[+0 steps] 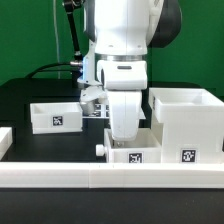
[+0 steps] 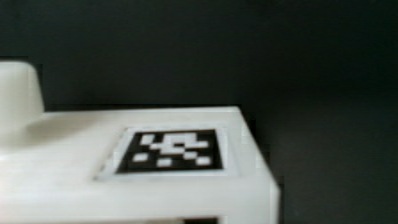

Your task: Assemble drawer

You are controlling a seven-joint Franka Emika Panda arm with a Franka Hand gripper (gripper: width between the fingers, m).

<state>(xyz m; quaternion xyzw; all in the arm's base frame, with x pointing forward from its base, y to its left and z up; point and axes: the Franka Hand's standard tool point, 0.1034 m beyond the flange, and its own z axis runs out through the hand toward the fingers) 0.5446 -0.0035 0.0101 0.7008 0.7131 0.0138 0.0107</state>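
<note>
The large white hollow housing [image 1: 186, 118] stands at the exterior view's right, with a tag on its front. One small tray [image 1: 54, 116] lies at the left. A second small tray [image 1: 134, 155], tagged and with a small knob on its left side, sits at the front centre beside the housing. My gripper [image 1: 123, 138] is lowered straight onto this tray, and its fingertips are hidden by the hand and the tray wall. The wrist view shows the tray's tagged face [image 2: 175, 152] very close, with a white knob [image 2: 15, 95] beside it. No fingers show there.
A long low white border rail [image 1: 100, 180] runs along the front edge. Another white rail piece [image 1: 5, 140] is at the far left. The table is black, with a green backdrop behind it. Cables hang behind the arm.
</note>
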